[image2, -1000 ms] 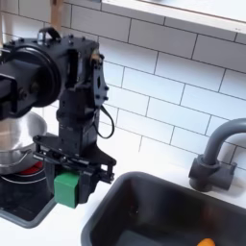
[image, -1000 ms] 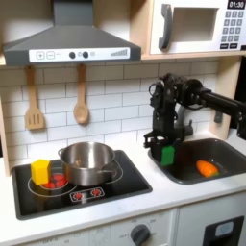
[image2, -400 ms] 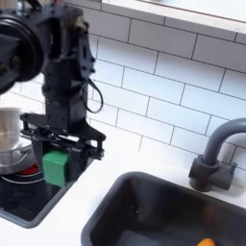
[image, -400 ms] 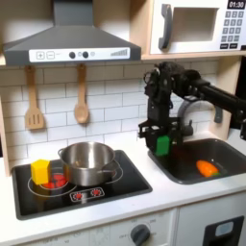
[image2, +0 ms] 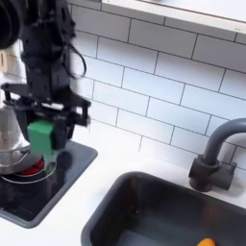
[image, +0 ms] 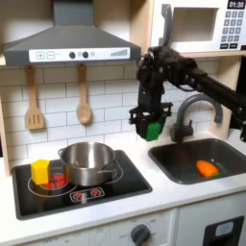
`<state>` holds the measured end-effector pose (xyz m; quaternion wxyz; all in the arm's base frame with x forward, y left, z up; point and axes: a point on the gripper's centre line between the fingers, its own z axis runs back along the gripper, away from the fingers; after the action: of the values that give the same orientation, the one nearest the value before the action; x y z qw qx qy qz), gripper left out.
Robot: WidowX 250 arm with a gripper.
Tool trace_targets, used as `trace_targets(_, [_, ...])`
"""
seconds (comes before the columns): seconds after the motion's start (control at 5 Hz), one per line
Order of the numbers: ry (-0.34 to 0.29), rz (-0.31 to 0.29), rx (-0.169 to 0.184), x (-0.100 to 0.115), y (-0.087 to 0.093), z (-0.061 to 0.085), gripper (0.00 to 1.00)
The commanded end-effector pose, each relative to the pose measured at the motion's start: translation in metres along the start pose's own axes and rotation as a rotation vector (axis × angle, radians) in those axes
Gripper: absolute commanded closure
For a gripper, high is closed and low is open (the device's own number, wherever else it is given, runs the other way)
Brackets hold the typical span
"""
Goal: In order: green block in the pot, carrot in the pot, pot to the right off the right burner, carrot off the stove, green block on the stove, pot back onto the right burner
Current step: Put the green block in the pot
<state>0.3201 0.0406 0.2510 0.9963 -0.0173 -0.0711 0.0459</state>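
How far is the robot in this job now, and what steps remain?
Nothing is finished yet. In hand: the gripper holds the green block in the air, beside the pot but not over it. The carrot lies in the sink, and the pot sits on the stove. All later steps remain.

A white countertop carries a glossy black rectangular stove — the shiny round steel pot sits on it. Left of the pot, a yellow block and a red burner marking. Right of the pot — a dark grey sink holding an orange toy carrot.
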Motion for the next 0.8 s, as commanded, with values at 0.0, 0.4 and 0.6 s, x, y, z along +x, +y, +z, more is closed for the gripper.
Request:
trace_targets(0.0, [-0.018, 0.055, 0.018, 0.017, 0.018, -0.001, 1.00])
trace_targets(0.4, [-0.032, 0.084, 0.037, 0.035, 0.039, -0.006, 1.00])
trace_targets(0.6, [-0.031, 0.105, 0.044, 0.042, 0.049, -0.009, 1.00])
